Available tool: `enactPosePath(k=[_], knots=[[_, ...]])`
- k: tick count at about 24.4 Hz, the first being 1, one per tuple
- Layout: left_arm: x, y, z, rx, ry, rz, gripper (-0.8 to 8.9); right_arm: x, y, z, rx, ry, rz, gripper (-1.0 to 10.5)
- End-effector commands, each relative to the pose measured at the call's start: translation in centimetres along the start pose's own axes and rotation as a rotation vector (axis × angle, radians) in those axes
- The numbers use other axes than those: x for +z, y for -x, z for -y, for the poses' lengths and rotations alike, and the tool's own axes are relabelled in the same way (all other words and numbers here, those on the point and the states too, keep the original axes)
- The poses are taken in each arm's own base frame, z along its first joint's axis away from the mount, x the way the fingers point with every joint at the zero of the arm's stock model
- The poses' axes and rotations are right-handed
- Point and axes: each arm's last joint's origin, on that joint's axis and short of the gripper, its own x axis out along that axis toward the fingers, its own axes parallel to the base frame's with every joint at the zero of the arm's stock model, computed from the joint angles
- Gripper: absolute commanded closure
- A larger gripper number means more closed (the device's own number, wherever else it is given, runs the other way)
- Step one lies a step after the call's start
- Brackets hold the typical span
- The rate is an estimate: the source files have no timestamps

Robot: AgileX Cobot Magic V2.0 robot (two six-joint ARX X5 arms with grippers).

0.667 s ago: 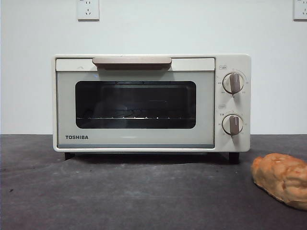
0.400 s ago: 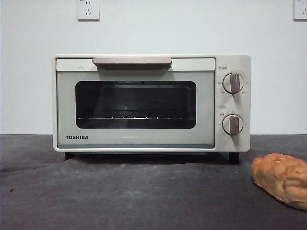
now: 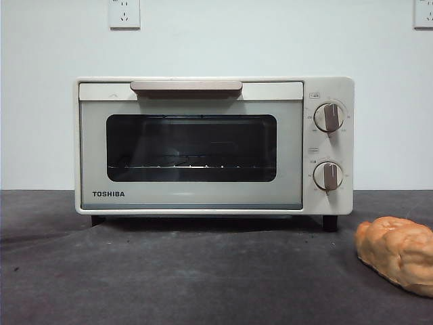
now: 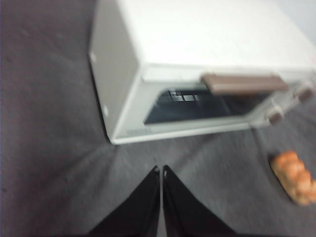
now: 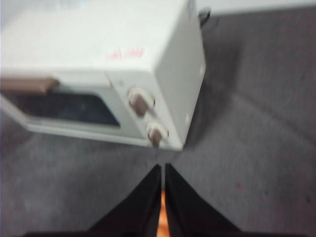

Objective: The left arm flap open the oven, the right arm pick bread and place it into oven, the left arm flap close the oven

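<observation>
The TOSHIBA toaster oven [image 3: 213,145] stands at the back of the counter [image 3: 169,271] with its door closed, and the bread bun [image 3: 399,252] lies near the counter's front right corner. The left gripper [image 4: 161,170] hangs above the counter in front of the oven's left end, fingers pressed together, holding nothing. The right gripper [image 5: 163,168] hangs over the bun, fingers also closed and empty

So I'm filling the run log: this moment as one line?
oven door shut | bread on table | left gripper shut, above table | right gripper shut, over bread
</observation>
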Motion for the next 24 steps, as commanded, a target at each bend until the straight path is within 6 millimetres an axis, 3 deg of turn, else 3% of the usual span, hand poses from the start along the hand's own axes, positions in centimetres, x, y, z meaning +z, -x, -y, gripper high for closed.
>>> enactPosePath(k=[1, 5, 12, 13, 15, 16, 24], knots=[[0.6, 0.0, 0.4, -0.021, -0.075, -0.036, 7.96, 0.8, -0.1, -0.3, 0.018, 0.062, -0.082, 9.4], [0.5, -0.2, 0.5, -0.037, -0.079, -0.07, 7.96, 1.2, -0.5, -0.5, 0.04, 0.069, -0.177, 9.4], [0.5, -0.2, 0.6, -0.04, -0.081, -0.071, 7.96, 1.2, -0.9, -0.7, 0.051, 0.069, -0.196, 9.3], [0.5, -0.2, 0.6, -0.04, -0.081, -0.071, 7.96, 1.2, -0.9, -0.7, 0.051, 0.064, -0.197, 8.5], [0.5, -0.2, 0.6, -0.04, -0.081, -0.071, 7.96, 1.2, -0.9, -0.7, 0.047, 0.041, -0.198, 5.5], [0.5, -0.2, 0.6, -0.04, -0.081, -0.071, 7.96, 1.2, -0.9, -0.7, 0.046, 0.027, -0.198, 4.8], [0.5, -0.2, 0.6, -0.04, -0.081, -0.071, 7.96, 0.4, -1.5, -0.6, 0.049, -0.029, -0.275, 4.8]])
